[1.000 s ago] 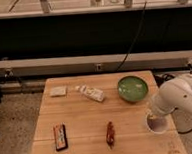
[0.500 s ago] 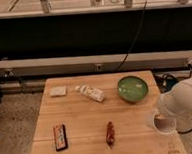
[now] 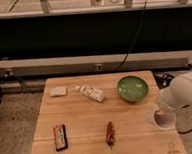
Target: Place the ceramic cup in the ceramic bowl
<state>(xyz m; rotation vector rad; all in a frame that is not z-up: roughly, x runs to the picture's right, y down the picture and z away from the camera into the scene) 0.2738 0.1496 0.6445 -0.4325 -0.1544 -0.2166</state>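
Observation:
The ceramic cup [image 3: 164,119] is a small white cup near the right edge of the wooden table [image 3: 82,117]. The ceramic bowl [image 3: 133,88] is glossy green and sits at the back right of the table, up and to the left of the cup. It holds nothing. My gripper [image 3: 161,110] is at the end of the white arm [image 3: 186,94], which reaches in from the right. The gripper is right at the cup's top, and the arm's bulk covers part of the cup.
A pale flat packet [image 3: 58,91] and a lying white tube [image 3: 91,93] are at the back of the table. A dark snack bar [image 3: 59,136] and a red-brown stick-shaped pack [image 3: 110,133] lie in front. A black wall with cables runs behind.
The arm has risen a little, and the cup is in about the same place. The bowl and other items have not moved.

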